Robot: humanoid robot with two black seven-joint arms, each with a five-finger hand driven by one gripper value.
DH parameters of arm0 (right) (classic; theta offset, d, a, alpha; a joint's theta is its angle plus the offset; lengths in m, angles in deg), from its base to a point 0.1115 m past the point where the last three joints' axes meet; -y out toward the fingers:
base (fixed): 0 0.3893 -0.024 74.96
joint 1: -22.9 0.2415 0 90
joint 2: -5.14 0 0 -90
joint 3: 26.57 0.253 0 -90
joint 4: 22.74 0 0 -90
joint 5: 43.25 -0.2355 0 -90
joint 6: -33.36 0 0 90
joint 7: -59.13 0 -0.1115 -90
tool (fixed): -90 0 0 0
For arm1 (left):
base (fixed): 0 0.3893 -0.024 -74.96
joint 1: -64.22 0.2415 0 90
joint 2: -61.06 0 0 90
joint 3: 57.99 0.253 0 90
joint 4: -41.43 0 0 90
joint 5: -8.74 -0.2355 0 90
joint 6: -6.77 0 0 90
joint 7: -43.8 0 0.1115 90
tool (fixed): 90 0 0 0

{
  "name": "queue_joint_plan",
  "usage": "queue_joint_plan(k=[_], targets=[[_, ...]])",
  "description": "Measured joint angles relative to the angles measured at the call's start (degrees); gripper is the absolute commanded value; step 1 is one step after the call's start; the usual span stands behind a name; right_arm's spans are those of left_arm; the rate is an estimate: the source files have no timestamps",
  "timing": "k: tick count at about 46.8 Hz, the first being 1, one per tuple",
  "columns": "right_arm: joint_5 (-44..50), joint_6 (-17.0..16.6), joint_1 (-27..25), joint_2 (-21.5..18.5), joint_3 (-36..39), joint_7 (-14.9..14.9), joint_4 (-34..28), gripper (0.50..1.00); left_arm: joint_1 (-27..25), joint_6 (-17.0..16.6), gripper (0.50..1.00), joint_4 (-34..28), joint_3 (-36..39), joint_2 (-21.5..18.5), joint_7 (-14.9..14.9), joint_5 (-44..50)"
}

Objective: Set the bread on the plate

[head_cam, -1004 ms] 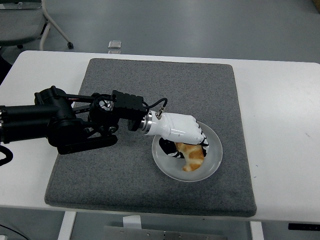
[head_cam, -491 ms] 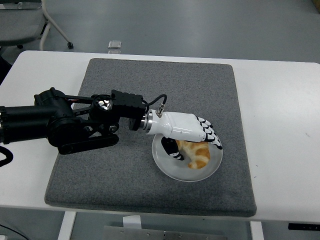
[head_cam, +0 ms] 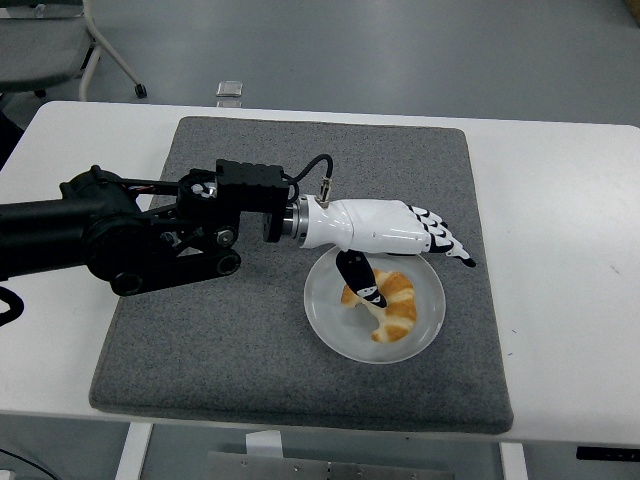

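Head view: bread [head_cam: 388,303] lay on plate [head_cam: 328,325], atop grey mat [head_cam: 230,340] on worktop [head_cam: 560,250]; left hand [head_cam: 385,228] hovered above, fingers [head_cam: 445,238] spread, holding nothing.

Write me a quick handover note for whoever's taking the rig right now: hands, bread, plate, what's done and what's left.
Left hand: open, fingers stretched out flat above the plate's far side, holding nothing; the thumb hangs down by the bread.
Right arm: not in view.
Bread: lying on the plate, which sits on the grey mat.
Done: bread is on the plate and released.
Left: likely just pulling the left arm clear.
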Motion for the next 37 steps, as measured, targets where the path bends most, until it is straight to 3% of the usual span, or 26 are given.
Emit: queue_joint_plan(k=[19, 37], targets=[[0.0, 0.0, 0.0, 0.0, 0.0, 0.0, 0.0, 0.930, 0.5, 0.0, 0.988, 0.4, -14.0, -0.1, 0.2, 23.1], [0.0, 0.0, 0.0, 0.0, 0.0, 0.0, 0.0, 0.930, -1.7, -0.1, 0.990, 13.2, -27.7, -0.3, 0.9, 47.7]])
